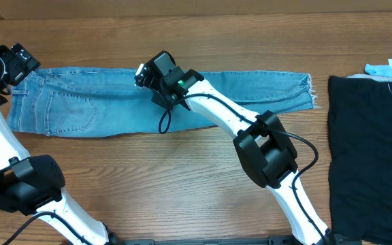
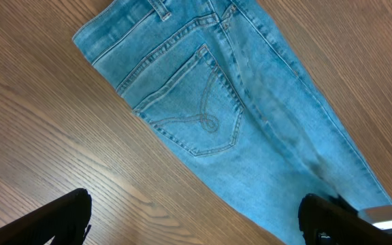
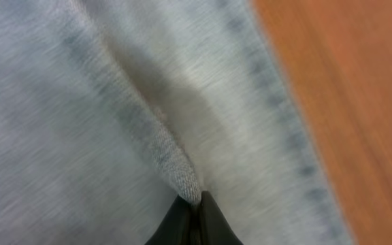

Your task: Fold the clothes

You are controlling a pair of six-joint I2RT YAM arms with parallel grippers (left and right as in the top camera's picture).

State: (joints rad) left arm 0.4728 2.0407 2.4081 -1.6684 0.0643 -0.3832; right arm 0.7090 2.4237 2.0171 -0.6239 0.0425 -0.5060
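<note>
Denim, faded blue: the jeans [image 1: 67, 109] lie flat on the table [image 1: 148, 177], long axis L-to-R, waistband far L, frayed hems [image 1: 308, 92] at R. My left gripper [image 1: 13, 64] hovers over the waistband, jaws wide apart, holding nothing. The right gripper [image 1: 154, 76] sits approx mid-length in from the far edge, pinched tight on a ridge of cloth. The hems lie R of it, so prob. the R arm leads the fold.

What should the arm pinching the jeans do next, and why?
Probably lift a little, to check the pinch holds. The right gripper is shut on a ridge of denim midway along the jeans, which lie stretched out flat; the left gripper is open near the waistband, holding nothing.
</note>
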